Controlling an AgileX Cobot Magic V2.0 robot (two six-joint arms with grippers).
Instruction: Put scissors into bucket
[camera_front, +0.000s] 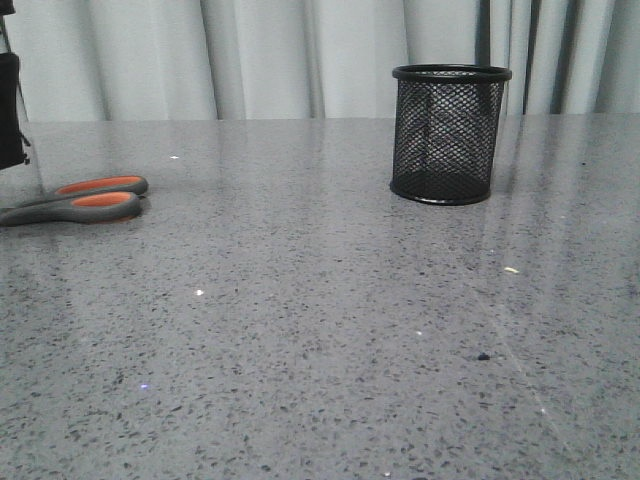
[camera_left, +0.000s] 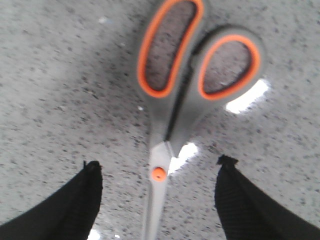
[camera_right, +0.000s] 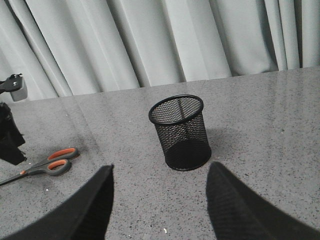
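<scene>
Left end effector (camera_left: 157, 200) is partly open w/ nothing held, its two black fingers (camera_left: 75, 205) straddling the scissors (camera_left: 172, 100) near the orange pivot screw, not touching them. Scissors lie flat on the grey speckled counter (camera_front: 320, 350) at its left side, orange-lined handles pointing toward the middle. Right end effector (camera_right: 160, 205) also partly open & empty, facing the bucket (camera_right: 180, 132). Bucket stands upright on the counter right of centre, well apart from the scissors. Grey curtain (camera_front: 250, 50) behind.
</scene>
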